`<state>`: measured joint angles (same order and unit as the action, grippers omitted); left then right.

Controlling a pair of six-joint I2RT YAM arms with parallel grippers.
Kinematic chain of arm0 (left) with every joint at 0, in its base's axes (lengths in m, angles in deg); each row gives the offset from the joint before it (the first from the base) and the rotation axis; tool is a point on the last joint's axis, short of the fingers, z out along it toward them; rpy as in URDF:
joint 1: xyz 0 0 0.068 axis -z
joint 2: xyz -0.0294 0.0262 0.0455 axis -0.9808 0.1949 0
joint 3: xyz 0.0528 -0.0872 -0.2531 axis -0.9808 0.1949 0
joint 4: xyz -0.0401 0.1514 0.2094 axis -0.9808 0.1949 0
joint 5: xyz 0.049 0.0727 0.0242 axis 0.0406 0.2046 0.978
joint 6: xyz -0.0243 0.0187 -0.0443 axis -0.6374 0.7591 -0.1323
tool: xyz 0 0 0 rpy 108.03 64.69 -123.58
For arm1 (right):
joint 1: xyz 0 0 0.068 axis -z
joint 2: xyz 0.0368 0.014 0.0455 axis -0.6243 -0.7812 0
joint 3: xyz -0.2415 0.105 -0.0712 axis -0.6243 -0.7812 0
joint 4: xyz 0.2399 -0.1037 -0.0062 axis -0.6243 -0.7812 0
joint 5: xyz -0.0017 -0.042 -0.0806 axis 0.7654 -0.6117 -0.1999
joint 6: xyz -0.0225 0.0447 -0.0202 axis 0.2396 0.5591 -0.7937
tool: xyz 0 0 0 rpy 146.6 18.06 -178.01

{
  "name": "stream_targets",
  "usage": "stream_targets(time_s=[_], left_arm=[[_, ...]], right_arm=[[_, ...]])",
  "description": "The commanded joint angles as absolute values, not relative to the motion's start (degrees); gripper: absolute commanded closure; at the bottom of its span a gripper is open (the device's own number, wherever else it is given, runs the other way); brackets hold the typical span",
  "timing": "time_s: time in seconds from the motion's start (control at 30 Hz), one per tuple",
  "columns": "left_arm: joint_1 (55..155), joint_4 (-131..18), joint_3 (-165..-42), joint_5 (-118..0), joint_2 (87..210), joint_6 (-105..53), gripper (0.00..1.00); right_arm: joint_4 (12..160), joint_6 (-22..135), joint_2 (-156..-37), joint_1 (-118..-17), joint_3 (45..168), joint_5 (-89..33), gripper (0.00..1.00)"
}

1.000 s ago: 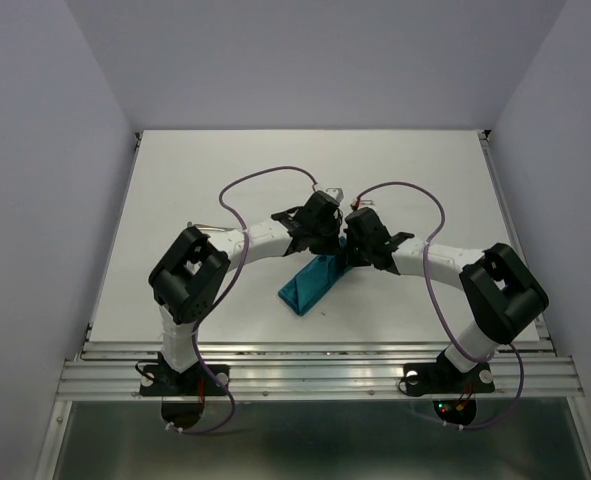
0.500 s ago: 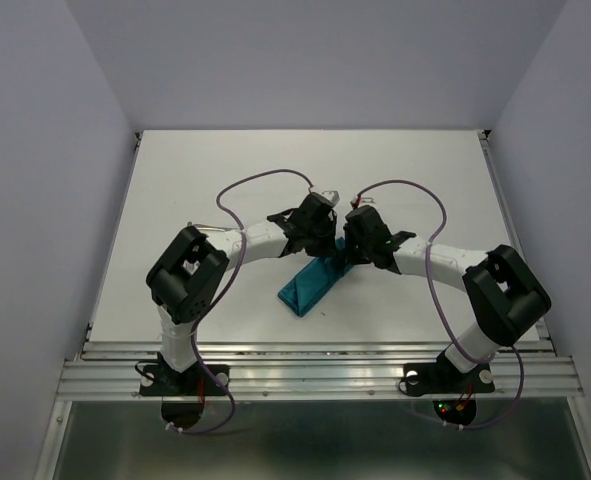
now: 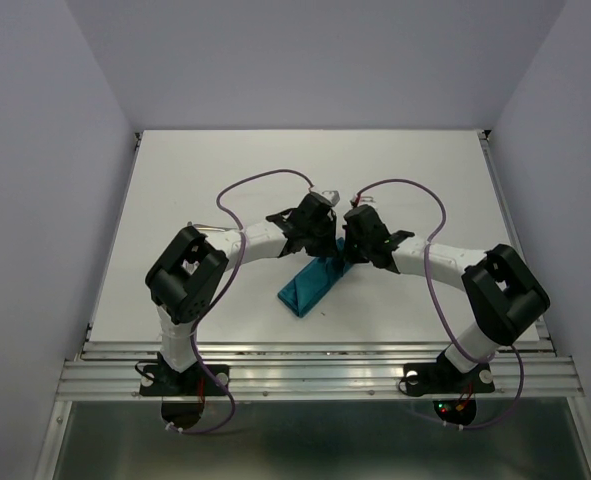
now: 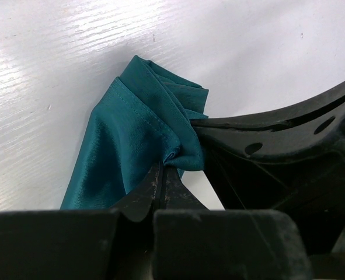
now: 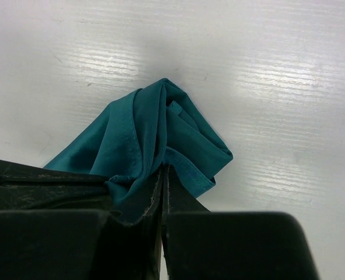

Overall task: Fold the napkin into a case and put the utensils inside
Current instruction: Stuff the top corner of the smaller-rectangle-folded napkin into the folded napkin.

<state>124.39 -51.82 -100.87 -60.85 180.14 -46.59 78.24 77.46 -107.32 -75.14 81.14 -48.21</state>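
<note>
Fingers of the left gripper press tight together on a bunched edge of the napkin, the teal cloth pinched between their tips, as the left wrist camera shows. Facing it, the right gripper is likewise clamped on a gathered fold of the same cloth, its two black fingers meeting with only fabric between them. Seen from above, both grippers come together over the napkin's far end, near the middle of the white table, almost touching each other. The cloth forms a long, narrow strip running diagonally, its near-left end flat on the table and its far-right end under the two grippers. That held end is crumpled into loose, overlapping folds with a stitched hem showing; whether it is raised clear of the surface cannot be told. Purple cables arch above both arms.
</note>
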Motion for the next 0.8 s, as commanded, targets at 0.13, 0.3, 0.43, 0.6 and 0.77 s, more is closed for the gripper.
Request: stream_targets(time_s=[0.13, 0.3, 0.43, 0.6, 0.77], left_arm=[[124.29, -52.98, -98.77, -63.90, 177.50, -45.61, 1.00], [124.29, -52.81, -99.03, -64.43, 178.56, -45.43, 1.00], [124.29, -52.02, -100.00, -64.08, 179.70, -45.69, 1.00], [124.38, -50.43, -102.54, -63.11, 181.72, -46.31, 1.00], [124.29, -50.79, -103.86, -62.50, 182.78, -47.45, 1.00]], right_arm=[[81.87, 79.62, -103.36, -75.72, 81.97, -52.69, 0.99], [82.41, 79.88, -101.86, -75.72, 81.35, -51.20, 0.99], [82.93, 80.41, -101.69, -75.72, 81.08, -49.79, 0.99], [83.73, 80.59, -101.51, -75.72, 80.56, -47.76, 0.99], [83.73, 80.76, -101.60, -75.72, 80.03, -47.15, 0.99]])
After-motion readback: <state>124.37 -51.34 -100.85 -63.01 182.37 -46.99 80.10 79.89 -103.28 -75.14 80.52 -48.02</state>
